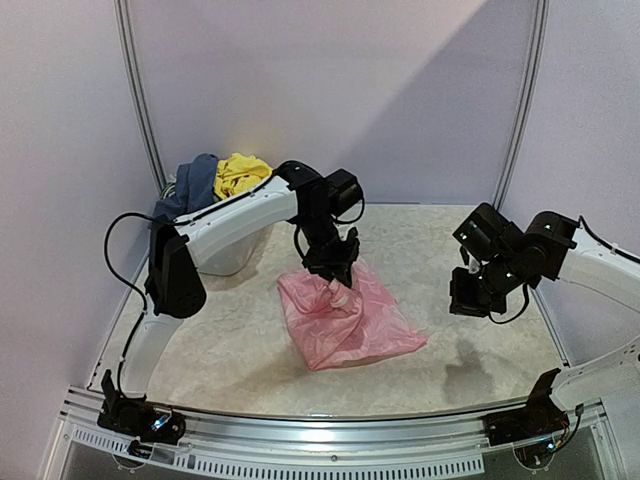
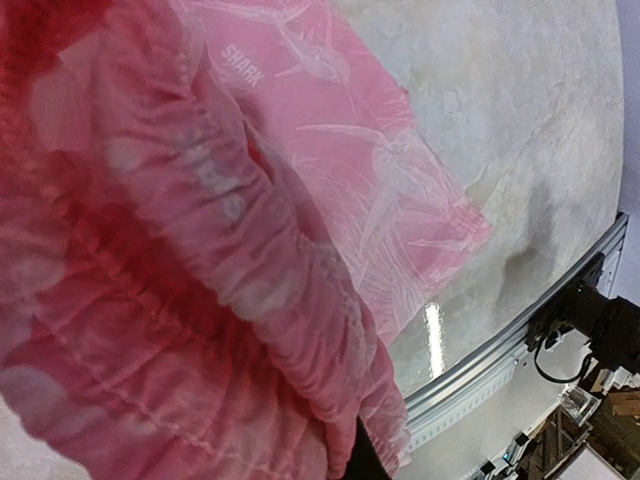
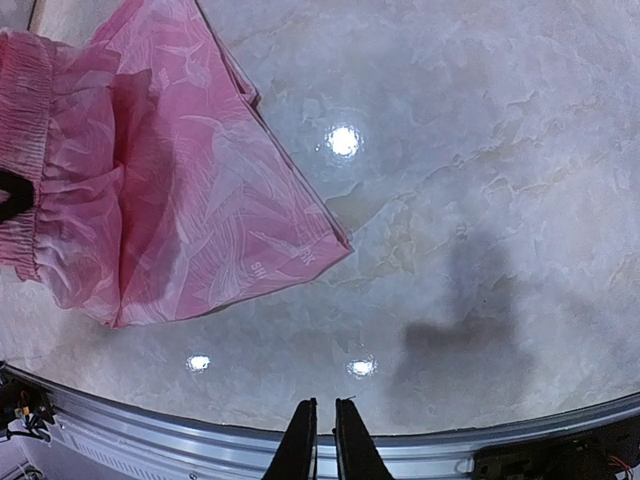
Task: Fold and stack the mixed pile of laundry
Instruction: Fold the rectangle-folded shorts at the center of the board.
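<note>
A pale pink patterned garment [image 1: 345, 322] lies crumpled on the table's middle, with its gathered waistband lifted. My left gripper [image 1: 337, 281] is shut on that waistband from above. In the left wrist view the pink cloth [image 2: 200, 250] fills most of the picture and hides the fingers. More of the laundry pile sits at the back left: a yellow piece [image 1: 240, 172] and a blue-grey piece [image 1: 195, 182]. My right gripper [image 3: 322, 440] hangs over bare table to the right of the pink garment [image 3: 190, 190], its fingers almost together and holding nothing.
A white tub [image 1: 236, 262] holding the yellow and blue-grey pieces stands at the back left, partly behind the left arm. A metal rail [image 1: 330, 435] runs along the table's near edge. White walls close in the back and sides.
</note>
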`<state>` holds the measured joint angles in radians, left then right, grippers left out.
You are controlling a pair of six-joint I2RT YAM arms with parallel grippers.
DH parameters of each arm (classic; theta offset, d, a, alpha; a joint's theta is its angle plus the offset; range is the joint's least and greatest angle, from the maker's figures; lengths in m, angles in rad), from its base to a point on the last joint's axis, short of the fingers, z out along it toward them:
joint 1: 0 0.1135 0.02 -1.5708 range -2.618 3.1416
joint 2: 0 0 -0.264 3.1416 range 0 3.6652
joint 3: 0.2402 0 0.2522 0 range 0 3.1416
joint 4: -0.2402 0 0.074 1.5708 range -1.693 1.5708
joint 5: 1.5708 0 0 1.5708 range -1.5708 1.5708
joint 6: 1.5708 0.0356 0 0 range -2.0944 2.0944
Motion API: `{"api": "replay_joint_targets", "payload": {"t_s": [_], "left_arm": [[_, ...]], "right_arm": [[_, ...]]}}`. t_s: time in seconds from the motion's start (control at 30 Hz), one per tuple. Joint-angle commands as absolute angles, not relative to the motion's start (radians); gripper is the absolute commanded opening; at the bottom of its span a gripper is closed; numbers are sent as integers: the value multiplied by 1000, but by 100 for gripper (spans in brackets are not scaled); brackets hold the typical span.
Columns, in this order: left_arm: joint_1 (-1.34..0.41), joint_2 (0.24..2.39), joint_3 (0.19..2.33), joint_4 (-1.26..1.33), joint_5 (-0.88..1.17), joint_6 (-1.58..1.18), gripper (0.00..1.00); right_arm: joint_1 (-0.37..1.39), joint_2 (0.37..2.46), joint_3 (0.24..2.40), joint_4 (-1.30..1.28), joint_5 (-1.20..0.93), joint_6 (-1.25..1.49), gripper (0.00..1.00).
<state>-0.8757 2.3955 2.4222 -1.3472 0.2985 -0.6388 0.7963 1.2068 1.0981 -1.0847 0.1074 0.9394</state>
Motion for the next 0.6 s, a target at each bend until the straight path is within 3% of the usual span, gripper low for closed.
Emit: {"api": "replay_joint_targets", "payload": {"t_s": [0.0, 0.17, 0.3, 0.33, 0.53, 0.57], "left_arm": [[-894, 2433, 2450, -1307, 355, -683, 2], [-903, 2467, 2449, -1247, 384, -722, 7], [-907, 2493, 2438, -1158, 435, -798, 22], [-907, 2495, 2428, -1110, 457, -831, 28], [-923, 2495, 2417, -854, 576, -969, 96], [-923, 2489, 2421, -838, 579, -975, 99]], "right_arm": [[795, 1186, 1090, -1104, 135, 961, 8], [796, 1187, 1091, -1105, 126, 949, 8], [796, 1190, 1092, -1102, 120, 935, 8], [796, 1190, 1092, -1100, 120, 932, 8], [795, 1220, 1133, -1084, 126, 905, 8], [795, 1223, 1145, -1081, 130, 903, 8]]}}
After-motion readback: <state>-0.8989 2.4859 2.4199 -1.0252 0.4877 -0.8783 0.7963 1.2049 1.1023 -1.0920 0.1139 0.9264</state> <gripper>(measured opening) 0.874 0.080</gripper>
